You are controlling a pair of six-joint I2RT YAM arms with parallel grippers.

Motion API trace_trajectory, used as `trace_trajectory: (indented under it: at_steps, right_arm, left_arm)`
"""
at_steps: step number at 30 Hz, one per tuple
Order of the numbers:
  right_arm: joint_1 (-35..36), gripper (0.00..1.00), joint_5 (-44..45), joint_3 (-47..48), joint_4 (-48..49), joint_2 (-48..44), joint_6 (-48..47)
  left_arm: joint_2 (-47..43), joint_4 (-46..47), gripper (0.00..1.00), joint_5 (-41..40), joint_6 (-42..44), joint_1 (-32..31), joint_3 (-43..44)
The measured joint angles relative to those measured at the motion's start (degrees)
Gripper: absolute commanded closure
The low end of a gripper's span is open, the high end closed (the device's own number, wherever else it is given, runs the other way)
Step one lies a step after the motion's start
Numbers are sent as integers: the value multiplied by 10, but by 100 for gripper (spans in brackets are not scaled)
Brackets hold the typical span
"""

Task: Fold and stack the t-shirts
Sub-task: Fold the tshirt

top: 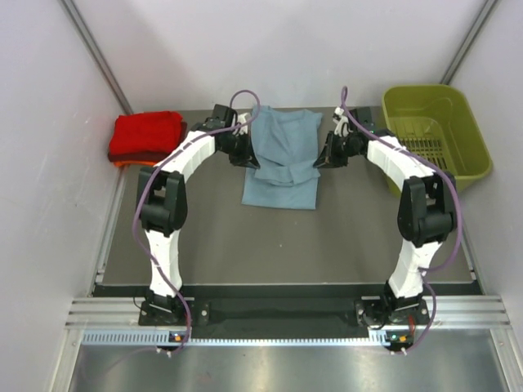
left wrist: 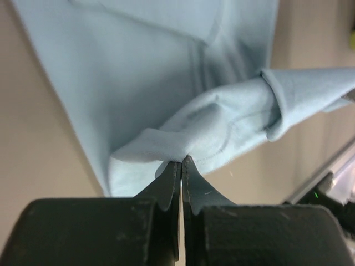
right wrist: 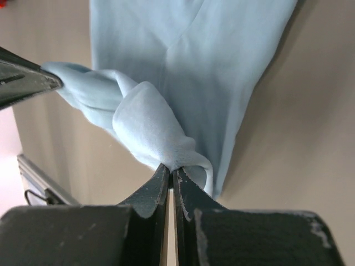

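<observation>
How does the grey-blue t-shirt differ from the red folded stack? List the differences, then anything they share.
The grey-blue t-shirt lies mid-table, only partly folded; the red stack sits compact in the far left corner. The left gripper and right gripper pinch the grey-blue t-shirt; nothing touches the red stack. Both are cloth on the table.

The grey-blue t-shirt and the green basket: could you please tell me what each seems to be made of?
The grey-blue t-shirt looks like soft, matte knit cloth: it bunches into folds and shows stitched hems. The basket is probably rigid moulded plastic, faintly glossy, with a slotted floor and a smooth rounded rim.
</observation>
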Motion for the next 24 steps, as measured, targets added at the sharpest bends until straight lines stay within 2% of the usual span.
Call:
trace_trajectory:
  at_steps: [9, 24]
  right_arm:
    - [-6, 100, 4, 59, 2, 83, -14]
    - [-7, 100, 7, 144, 7, 149, -24]
  left_arm:
    - [76, 20, 100, -20, 0, 19, 73]
    - [114, 36, 100, -55, -1, 18, 90]
